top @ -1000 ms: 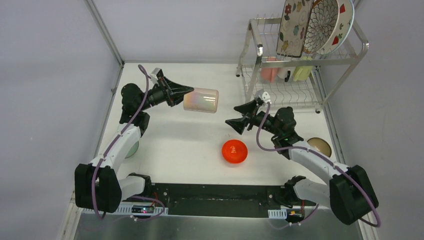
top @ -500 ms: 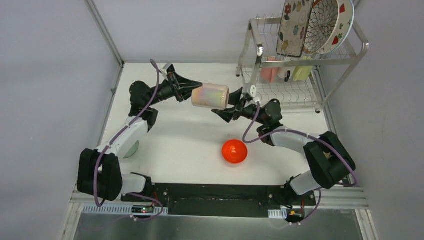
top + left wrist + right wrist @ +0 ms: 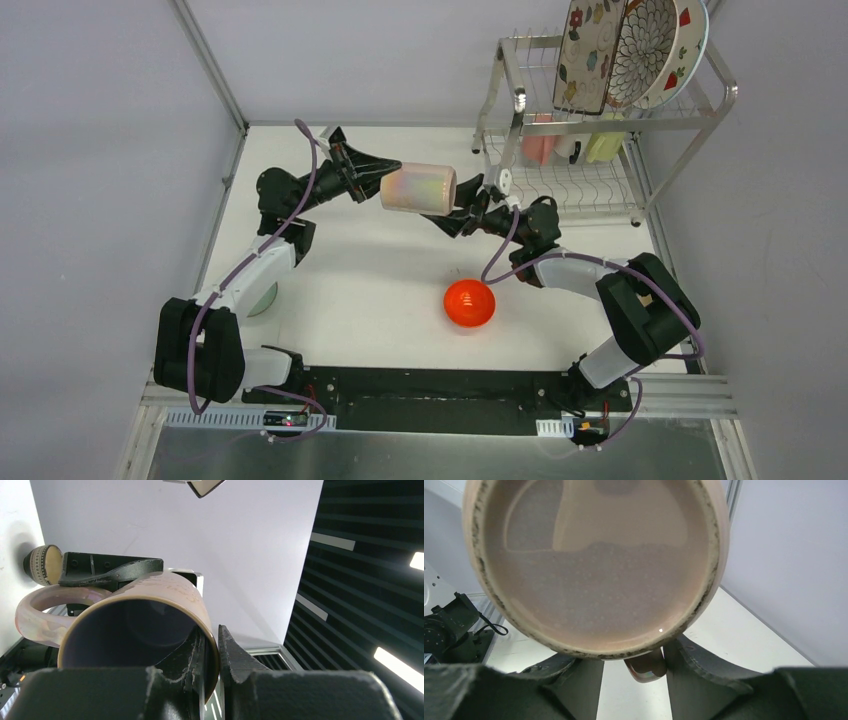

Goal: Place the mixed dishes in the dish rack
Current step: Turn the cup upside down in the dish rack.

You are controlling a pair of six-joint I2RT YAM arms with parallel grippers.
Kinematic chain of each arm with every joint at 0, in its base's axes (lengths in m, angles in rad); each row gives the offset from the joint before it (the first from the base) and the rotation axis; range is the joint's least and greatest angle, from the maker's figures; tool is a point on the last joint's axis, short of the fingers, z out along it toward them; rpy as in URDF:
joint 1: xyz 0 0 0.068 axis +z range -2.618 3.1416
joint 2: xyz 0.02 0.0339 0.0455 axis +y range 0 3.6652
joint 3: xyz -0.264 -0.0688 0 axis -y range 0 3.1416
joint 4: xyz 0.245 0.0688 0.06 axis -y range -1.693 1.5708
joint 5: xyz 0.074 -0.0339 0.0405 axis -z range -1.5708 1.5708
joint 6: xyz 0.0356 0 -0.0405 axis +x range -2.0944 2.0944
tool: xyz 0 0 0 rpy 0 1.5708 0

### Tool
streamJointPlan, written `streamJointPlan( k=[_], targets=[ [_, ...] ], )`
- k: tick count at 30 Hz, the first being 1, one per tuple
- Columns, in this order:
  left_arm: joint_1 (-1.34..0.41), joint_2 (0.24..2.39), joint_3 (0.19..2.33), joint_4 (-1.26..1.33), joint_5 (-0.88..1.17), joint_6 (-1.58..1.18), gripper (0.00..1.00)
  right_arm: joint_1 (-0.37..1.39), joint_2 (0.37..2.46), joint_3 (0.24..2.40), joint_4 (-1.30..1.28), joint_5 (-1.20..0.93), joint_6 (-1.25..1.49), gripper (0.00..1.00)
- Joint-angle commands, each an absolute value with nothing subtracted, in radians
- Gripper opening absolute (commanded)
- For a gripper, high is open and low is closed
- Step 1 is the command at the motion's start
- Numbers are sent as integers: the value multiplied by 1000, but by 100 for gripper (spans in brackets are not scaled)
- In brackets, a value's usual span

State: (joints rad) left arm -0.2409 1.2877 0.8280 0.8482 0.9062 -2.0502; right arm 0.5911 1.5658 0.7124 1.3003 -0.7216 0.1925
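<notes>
From above, a white table [image 3: 380, 290] sits between pale grey walls [image 3: 100, 150], with an aluminium post [image 3: 210, 65] at its far left corner; the left gripper [image 3: 385, 180] holds a pearly mug [image 3: 420, 190] sideways above the table's far half, and the right gripper [image 3: 462, 212] meets its other end; a red-orange bowl [image 3: 469, 303] lies nearer the bases; the dish rack [image 3: 520, 100] stands far right, plates [image 3: 640, 50] upright on top, cups [image 3: 537, 148] below.

Left wrist: the jaws pinch the mug's rim, one finger [image 3: 187, 655] inside and one outside; a dark bowl [image 3: 42, 564] rests on the white surface; a dark slatted panel [image 3: 370, 580] fills the right.

Right wrist: the mug's base fills the view; the jaws stand parted, unclamped, with the handle [image 3: 646, 666] between them.
</notes>
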Motion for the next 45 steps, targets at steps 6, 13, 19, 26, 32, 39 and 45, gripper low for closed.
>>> streamJointPlan(
  k=[6, 13, 19, 26, 32, 39, 45],
  targets=[
    [-273, 1277, 820, 1004, 793, -2115, 0, 641, 1564, 858, 1411, -777, 385, 47],
    [-289, 1289, 806, 1058, 753, -2146, 0, 659, 1576, 908, 1411, -795, 452, 48],
    [-297, 1288, 793, 1079, 741, -2162, 0, 666, 1606, 969, 1411, -862, 542, 48],
    [-309, 1260, 785, 1057, 748, -2152, 0, 670, 1612, 984, 1411, -864, 574, 44],
    [-308, 1242, 748, 1055, 741, -2152, 0, 672, 1591, 969, 1411, -862, 575, 13],
    [-307, 1203, 703, 990, 728, -2087, 12, 672, 1525, 907, 1410, -800, 574, 0],
    [-300, 1142, 626, 933, 678, -2045, 34, 670, 1457, 831, 1376, -707, 538, 0]
  ],
)
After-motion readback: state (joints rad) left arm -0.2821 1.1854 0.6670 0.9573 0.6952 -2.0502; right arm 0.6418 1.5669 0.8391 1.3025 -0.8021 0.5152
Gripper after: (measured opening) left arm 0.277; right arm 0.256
